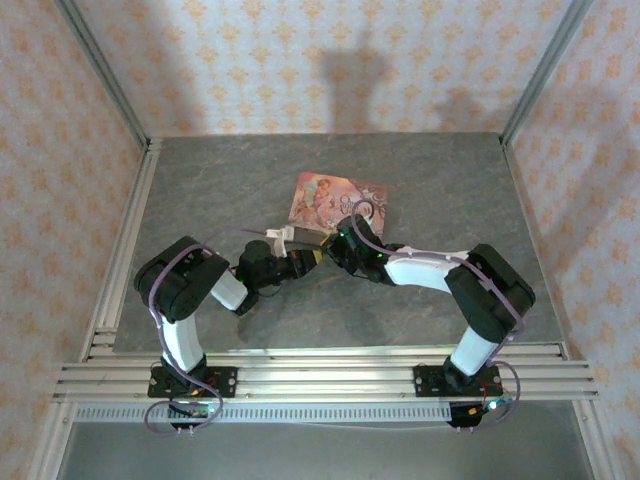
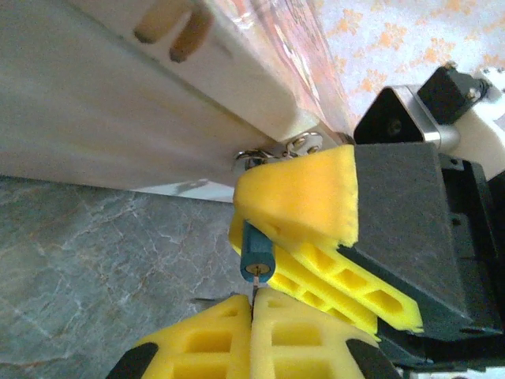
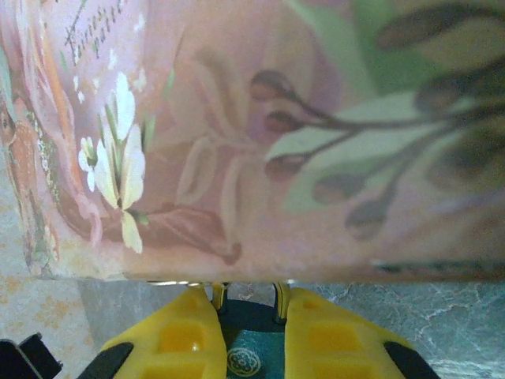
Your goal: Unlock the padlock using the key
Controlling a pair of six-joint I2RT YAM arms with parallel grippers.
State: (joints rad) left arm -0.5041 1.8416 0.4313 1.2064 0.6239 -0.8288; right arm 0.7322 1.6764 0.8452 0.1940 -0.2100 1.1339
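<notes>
Padlock hangs just below the pink tin's lower edge, its teal body gripped between the narrow yellow jaws of the right gripper. Directly under the tin, the left gripper meets it with jaws pressed together on the thin key, whose tip touches the padlock's keyhole end. Around the tin lies the grey marbled table.
</notes>
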